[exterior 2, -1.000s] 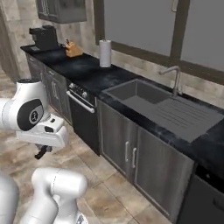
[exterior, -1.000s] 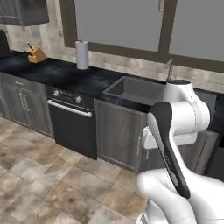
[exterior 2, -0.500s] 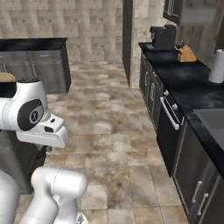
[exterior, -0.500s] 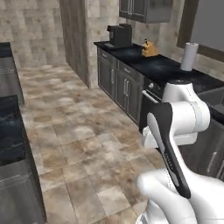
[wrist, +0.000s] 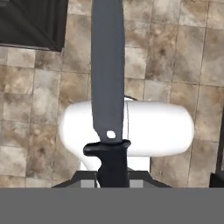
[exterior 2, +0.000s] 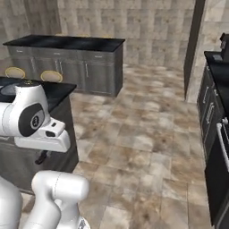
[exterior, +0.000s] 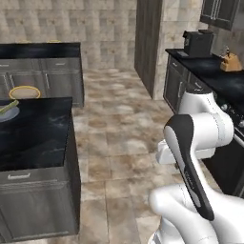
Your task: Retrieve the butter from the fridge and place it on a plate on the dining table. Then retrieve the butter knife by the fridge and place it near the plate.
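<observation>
Base has swung from wall counter to dining table (exterior: 43,138); gripper (wrist: 113,177) pinches butter knife (wrist: 107,78), flat grey blade, black handle.

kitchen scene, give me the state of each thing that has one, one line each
butter knife: held by its black handle, blade pointing away from the hand over the floor
gripper: shut on the butter knife
butter: resting on the plate
plate: on the dining table, holding the butter
dining table: drawer closed
</observation>
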You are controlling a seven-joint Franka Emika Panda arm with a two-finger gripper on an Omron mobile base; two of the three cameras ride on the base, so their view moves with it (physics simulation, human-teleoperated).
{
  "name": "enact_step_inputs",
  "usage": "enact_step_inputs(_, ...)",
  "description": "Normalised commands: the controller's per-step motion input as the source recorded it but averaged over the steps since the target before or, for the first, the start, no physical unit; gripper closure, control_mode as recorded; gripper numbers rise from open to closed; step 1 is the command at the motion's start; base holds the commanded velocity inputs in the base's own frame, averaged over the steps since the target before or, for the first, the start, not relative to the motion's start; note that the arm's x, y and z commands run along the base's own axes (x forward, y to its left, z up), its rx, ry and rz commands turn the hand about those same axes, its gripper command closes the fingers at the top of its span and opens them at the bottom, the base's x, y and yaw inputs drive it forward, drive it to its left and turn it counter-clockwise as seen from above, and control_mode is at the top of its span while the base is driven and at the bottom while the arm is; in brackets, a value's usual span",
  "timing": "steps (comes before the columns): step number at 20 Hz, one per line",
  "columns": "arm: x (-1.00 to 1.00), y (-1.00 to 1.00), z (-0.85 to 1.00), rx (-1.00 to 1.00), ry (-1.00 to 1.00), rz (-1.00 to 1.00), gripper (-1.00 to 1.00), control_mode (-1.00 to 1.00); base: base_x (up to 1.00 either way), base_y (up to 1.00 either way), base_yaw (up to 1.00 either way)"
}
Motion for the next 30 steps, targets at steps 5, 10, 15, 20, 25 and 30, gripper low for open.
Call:
enact_step_inputs(5,0.0,0.0,0.0,0.0,0.0,0.0,1.0,1.0,1.0,-0.11,0.08)
enact_step_inputs(10,0.0,0.0,0.0,0.0,0.0,0.0,1.0,1.0,1.0,-0.03,0.02)
enact_step_inputs(15,0.0,0.0,0.0,0.0,0.0,0.0,1.0,1.0,1.0,0.0,0.04)
enact_step_inputs(20,0.0,0.0,0.0,0.0,0.0,0.0,1.0,1.0,1.0,0.0,0.04)
enact_step_inputs(25,0.0,0.0,0.0,0.0,0.0,0.0,1.0,1.0,1.0,0.0,0.07)
enact_step_inputs(30,0.0,0.0,0.0,0.0,0.0,0.0,1.0,1.0,1.0,0.0,0.09)
